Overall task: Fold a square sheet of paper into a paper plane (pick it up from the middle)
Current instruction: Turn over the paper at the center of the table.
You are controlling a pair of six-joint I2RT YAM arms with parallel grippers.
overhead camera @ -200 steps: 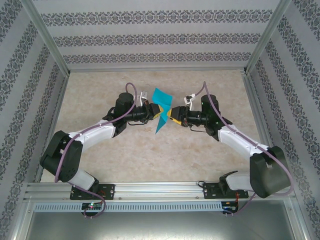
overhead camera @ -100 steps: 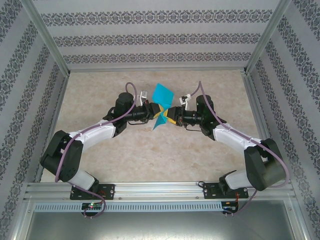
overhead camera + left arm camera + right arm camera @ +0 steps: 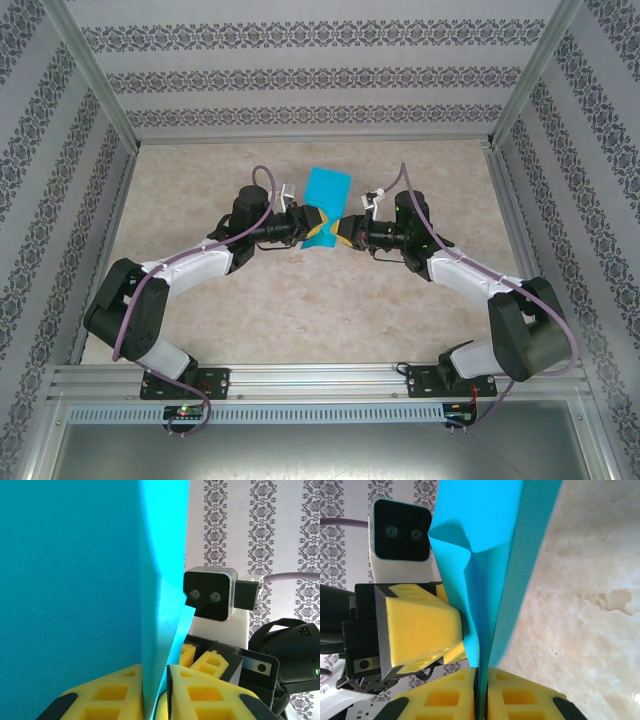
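From above, the teal-blue sheet of paper [image 3: 328,192] is held up off the beige surface [image 3: 300,320], near the middle of the far half of the enclosure. The left gripper [image 3: 318,226] reaches in from the left and the right gripper [image 3: 341,233] from the right. The 2 meet tip to tip at the sheet's lower edge, and most of the paper rises beyond them toward the patterned back wall [image 3: 320,80]. Both arms are stretched forward and bent inward toward each other.

In the left wrist view, the sheet of paper [image 3: 75,580] covers the left half of the picture, and a folded edge runs down its right side. That edge drops straight into the narrow slot between the 2 yellow fingers of the left gripper [image 3: 155,702], which are starting to open around the paper. Just behind the sheet sit the yellow tips of the right gripper [image 3: 200,661], with its black wrist camera [image 3: 210,597] above them.

In the right wrist view, the sheet of paper [image 3: 490,545] stands as a folded strip with a loose flap curling to the left. Its lower end is pinched between the yellow fingers of the right gripper [image 3: 481,702], which are closed tight on it. The left gripper [image 3: 454,636] presses against the paper from the left, just above that pinch, touching the sheet. The marbled surface [image 3: 590,605] lies behind, to the right.
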